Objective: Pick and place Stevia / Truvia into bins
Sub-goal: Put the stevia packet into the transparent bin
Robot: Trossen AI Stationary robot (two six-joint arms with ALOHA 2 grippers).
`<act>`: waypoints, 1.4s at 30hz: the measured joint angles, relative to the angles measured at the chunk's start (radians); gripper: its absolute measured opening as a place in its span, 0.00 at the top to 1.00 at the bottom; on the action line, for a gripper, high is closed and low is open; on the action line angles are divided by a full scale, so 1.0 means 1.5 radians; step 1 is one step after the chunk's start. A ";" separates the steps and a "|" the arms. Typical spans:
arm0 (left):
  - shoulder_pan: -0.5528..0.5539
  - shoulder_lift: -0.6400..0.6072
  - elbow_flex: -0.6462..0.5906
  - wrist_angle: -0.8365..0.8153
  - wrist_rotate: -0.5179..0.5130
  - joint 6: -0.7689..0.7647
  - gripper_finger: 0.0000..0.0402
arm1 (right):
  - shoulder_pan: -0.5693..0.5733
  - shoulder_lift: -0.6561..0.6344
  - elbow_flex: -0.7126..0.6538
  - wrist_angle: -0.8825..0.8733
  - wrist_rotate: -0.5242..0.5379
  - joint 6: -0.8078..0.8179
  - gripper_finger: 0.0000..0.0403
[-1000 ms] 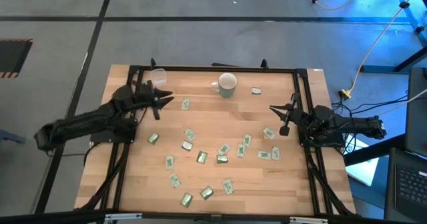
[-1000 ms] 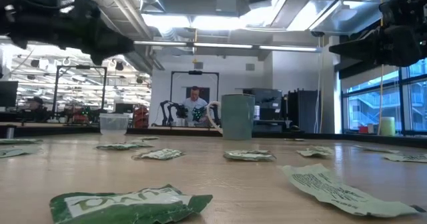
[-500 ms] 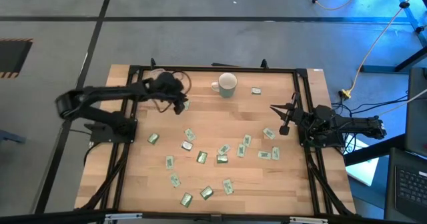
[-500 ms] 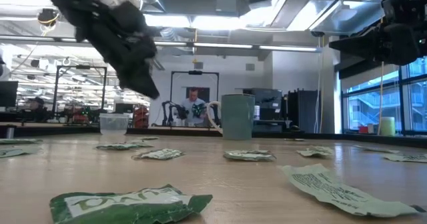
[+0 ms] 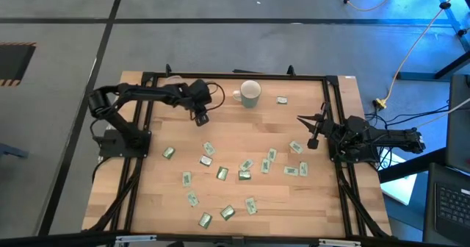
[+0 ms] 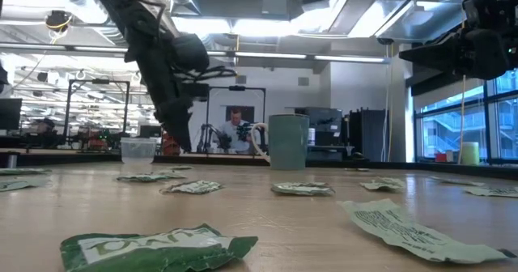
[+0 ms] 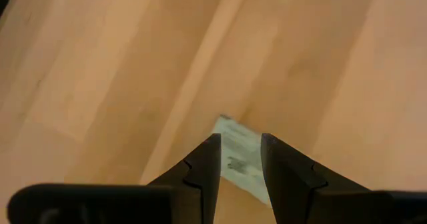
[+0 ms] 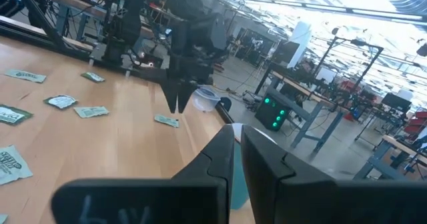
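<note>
left gripper [image 7: 239, 159] hangs right over 1 sachet [image 7: 235, 159] near mug [image 5: 250, 93], jaws parted, nothing pinched yet, straddling it, probably lining up grab

clear cup [image 6: 138, 150] sits at back left, close drop spot for this arm I guess

right gripper [image 5: 312, 140] parked at right edge, fingers nearly closed, empty

other sachets [image 5: 224, 172] scattered mid table, none visibly in bins

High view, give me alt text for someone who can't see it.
Seen from above, the left claw hangs open over a green-and-white sachet near the pale mug on a wooden table. More sachets lie scattered across the middle, and the right claw waits at the right edge.
</note>
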 joint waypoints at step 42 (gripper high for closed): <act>-0.005 0.062 0.014 -0.032 -0.006 -0.008 0.99 | 0.000 0.000 0.000 -0.007 0.000 0.003 0.91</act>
